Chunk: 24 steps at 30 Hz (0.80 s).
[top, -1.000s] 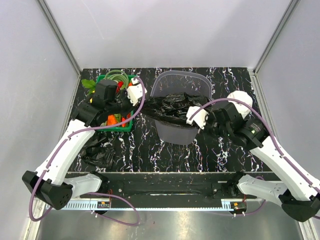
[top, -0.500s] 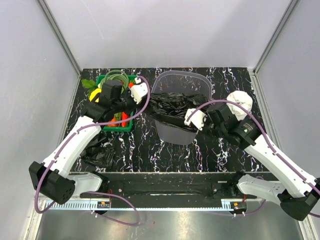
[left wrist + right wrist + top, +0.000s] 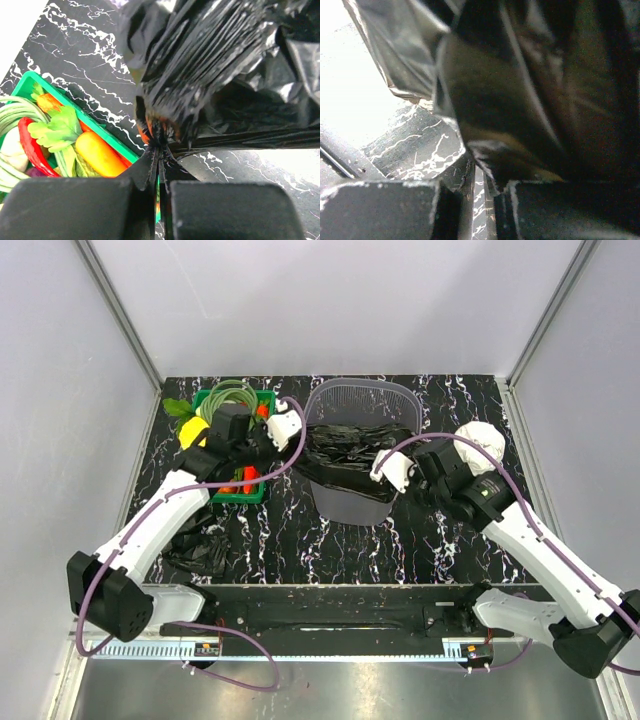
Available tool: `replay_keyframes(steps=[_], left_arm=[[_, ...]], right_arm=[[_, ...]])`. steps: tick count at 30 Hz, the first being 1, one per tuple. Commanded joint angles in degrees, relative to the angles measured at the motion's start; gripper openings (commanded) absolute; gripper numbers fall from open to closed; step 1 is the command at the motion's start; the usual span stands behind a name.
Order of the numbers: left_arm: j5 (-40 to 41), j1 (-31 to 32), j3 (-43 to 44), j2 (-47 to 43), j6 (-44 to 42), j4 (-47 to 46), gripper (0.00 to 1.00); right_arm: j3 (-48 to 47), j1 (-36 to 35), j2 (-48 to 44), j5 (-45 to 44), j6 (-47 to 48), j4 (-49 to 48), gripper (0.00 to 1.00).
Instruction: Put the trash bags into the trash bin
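**Q:** Position of the task's thing, and means of holding?

**A:** Thin glossy black plastic film trash bag [image 3: 345, 452], stretched across the near part of the mouth of the tall grey plastic mesh wastebasket [image 3: 362, 392], apparently lying over the near rim and not yet let go. Left gripper [image 3: 291, 426] pinched shut on a gathered twist of film at one end. Right gripper [image 3: 386, 473] likewise clamped on a fold at the other end, as seen close up in the right wrist view.

**Q:** Expected handling?

**A:** Judged light, limp and slippery. No stiffness to push with, so likely to cling to the rim or trail outside instead of dropping. Best taken by a bunched pleat, as here, rather than by a single sheet. Some risk of snagging on the mesh.

**Q:** Surroundings and obstructions?

**A:** Second crumpled black film bag [image 3: 195, 545] lying on the black white-veined table [image 3: 300, 530], beside the left arm and well apart from the wastebasket. Green rectangular plastic crate [image 3: 238, 498] of vegetables just beside the wastebasket on its left, beneath the left wrist, hence to be cleared on any reach towards that second bag. White rounded object [image 3: 483, 438] beside the right arm, kind not determinable. Main obstacle judged to be the wastebasket's own near rim.
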<state>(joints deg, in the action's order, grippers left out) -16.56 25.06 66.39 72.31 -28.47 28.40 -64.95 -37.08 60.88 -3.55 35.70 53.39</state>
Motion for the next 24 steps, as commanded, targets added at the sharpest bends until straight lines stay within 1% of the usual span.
replay_keyframes(steps=[1,4,5,8,9,10,12,14,15,20,22,24], left_arm=[[-3.5,-0.4,-0.8,0.9,0.0,-4.8,0.0],[-5.2,-0.3,-0.9,1.0,0.1,-4.9,0.01],[-5.8,-0.3,-0.9,0.7,0.1,-4.9,0.04],[-7.4,-0.4,-0.2,0.2,0.3,-3.9,0.19],[-7.9,-0.4,0.1,0.1,0.3,-3.3,0.23],[-8.2,-0.4,0.6,0.0,0.3,-2.7,0.3],[-8.7,-0.4,1.6,-0.2,0.2,-2.0,0.38],[-8.8,-0.4,2.3,-0.2,0.1,-1.2,0.43],[-8.8,-0.4,2.9,-0.4,0.2,-1.0,0.45],[-8.0,-0.5,4.9,-0.9,-0.3,-0.2,0.45],[-7.2,-0.5,5.8,-0.9,-0.4,0.0,0.45],[-7.0,-0.6,6.6,-0.9,-0.4,0.3,0.47]], right_arm=[[-0.8,1.0,0.7,-0.1,0.1,-1.2,0.14],[-2.2,1.0,0.0,2.0,-0.4,0.7,0.18],[-2.7,1.0,-0.5,3.4,-0.6,1.5,0.21],[-5.4,1.0,-1.8,6.6,-1.1,4.1,0.36],[-6.4,1.0,-2.2,7.5,-1.0,5.0,0.39],[-7.3,1.1,-2.3,8.1,-0.9,5.8,0.41],[-9.5,1.3,-2.7,9.5,-0.8,7.1,0.44],[-12.0,1.5,-2.7,11.2,-0.9,8.3,0.46],[-13.5,1.5,-2.6,11.9,-1.0,8.8,0.46],[-19.9,1.7,-1.3,14.4,-1.3,11.4,0.47],[-21.8,1.7,-0.7,12.9,-1.5,11.0,0.47],[-23.5,1.7,-0.2,9.2,-2.6,8.6,0.47]])
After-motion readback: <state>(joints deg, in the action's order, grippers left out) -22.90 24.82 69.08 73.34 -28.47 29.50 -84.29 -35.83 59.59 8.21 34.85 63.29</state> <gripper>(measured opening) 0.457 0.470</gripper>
